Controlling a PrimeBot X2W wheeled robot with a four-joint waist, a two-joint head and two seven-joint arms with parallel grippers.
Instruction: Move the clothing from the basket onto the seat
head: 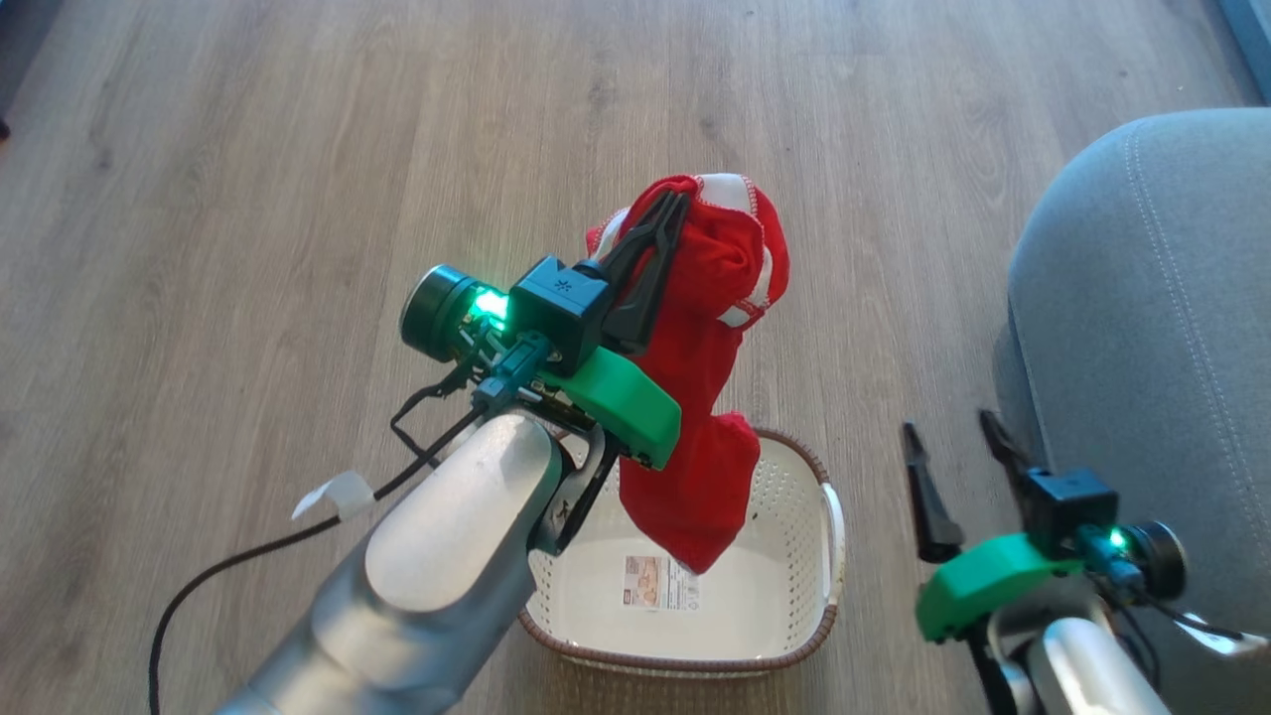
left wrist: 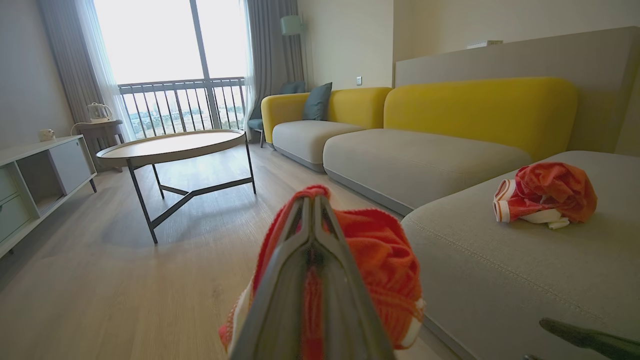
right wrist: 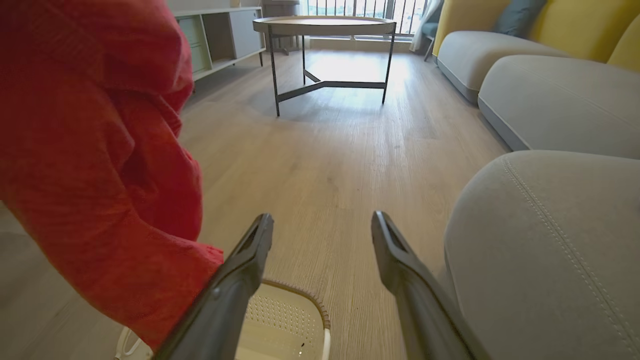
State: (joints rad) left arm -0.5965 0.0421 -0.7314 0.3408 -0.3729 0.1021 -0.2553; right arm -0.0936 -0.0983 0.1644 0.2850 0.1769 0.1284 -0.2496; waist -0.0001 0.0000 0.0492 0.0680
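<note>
My left gripper (head: 675, 202) is shut on a red garment (head: 710, 387) with white trim, which hangs from its fingers above the cream basket (head: 794, 616). The cloth's lower end dangles just over the basket's floor, where a sticker shows. From the left wrist view the shut fingers (left wrist: 312, 240) pinch the red fabric (left wrist: 385, 265). Another red garment (left wrist: 547, 192) lies bunched on the grey seat (left wrist: 500, 270). My right gripper (head: 953, 432) stands open and holds nothing, between the basket and the seat (head: 1152, 328). The right wrist view has the hanging garment (right wrist: 95, 165) at left and the basket's rim (right wrist: 300, 292) below.
A round wooden coffee table (left wrist: 172, 145) on dark legs stands on the wood floor ahead. A yellow-backed sofa (left wrist: 450, 115) with grey cushions runs along the right wall. A low grey cabinet (left wrist: 40, 175) lines the left wall. A black cable (head: 228, 571) trails from my left arm.
</note>
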